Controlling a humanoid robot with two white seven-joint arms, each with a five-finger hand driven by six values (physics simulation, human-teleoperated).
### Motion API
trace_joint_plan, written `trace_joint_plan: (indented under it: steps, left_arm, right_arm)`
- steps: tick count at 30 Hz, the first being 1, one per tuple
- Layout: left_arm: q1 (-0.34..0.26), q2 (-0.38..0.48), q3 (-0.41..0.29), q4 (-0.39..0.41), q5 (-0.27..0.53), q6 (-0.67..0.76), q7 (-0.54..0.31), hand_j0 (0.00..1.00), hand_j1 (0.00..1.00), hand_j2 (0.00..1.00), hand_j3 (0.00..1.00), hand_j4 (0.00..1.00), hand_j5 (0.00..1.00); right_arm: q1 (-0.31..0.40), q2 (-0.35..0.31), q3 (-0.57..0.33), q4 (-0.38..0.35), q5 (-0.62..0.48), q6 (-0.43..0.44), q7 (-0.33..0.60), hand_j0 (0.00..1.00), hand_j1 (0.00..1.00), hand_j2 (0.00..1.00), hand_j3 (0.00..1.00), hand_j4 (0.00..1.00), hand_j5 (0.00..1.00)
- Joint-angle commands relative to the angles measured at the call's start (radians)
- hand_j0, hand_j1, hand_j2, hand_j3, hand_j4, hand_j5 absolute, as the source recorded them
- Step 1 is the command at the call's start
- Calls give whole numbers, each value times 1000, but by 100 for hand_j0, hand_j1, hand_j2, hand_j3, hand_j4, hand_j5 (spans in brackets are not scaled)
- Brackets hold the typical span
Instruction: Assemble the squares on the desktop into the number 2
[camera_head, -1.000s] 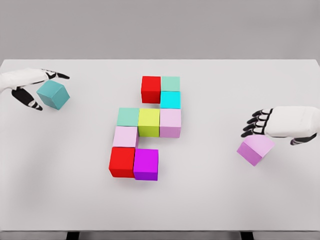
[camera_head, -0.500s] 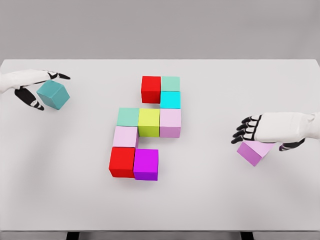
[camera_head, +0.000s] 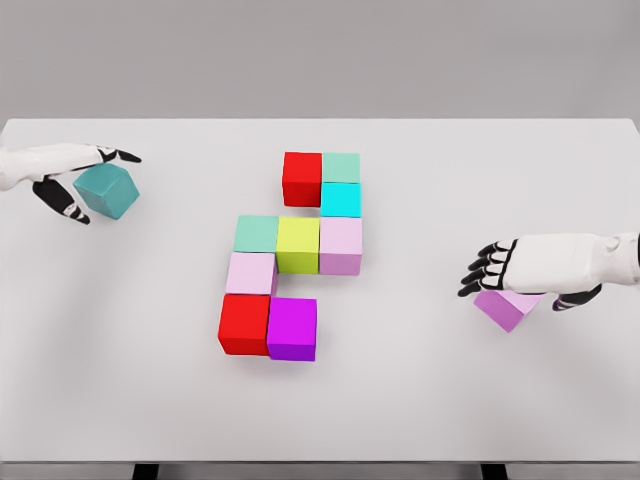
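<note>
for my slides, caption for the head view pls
Nine-cube partial 2; left hand at teal cube, right hand over lilac cube.
</note>
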Motion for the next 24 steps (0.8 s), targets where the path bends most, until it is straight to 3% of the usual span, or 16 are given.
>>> trace_joint_plan:
  steps: [1,16,20,22,24]
  left_arm:
    - [-3,-6,1,18,6,3,1,100,100,100,100,100,100]
    - [-14,-23,-2,47,-17,3,2,100,100,100,100,100,100]
    - [-12,-21,-2,47,-16,3,5,87,87,87,87,87,87]
    - [-12,-21,-5,47,-16,3,5,80,80,80,80,80,80]
    - [-11,-21,-11,47,-16,3,4,71,71,71,71,71,71]
  right_arm:
    - [0,4,0,16,-3,2,0,100,100,100,100,100,100]
    - [-2,30,3,65,33,2,0,100,100,100,100,100,100]
    - [-2,32,3,65,36,2,0,100,100,100,100,100,100]
    - [-2,32,3,65,36,2,0,87,87,87,87,87,87]
    - [-2,33,19,64,36,2,0,85,85,85,85,85,85]
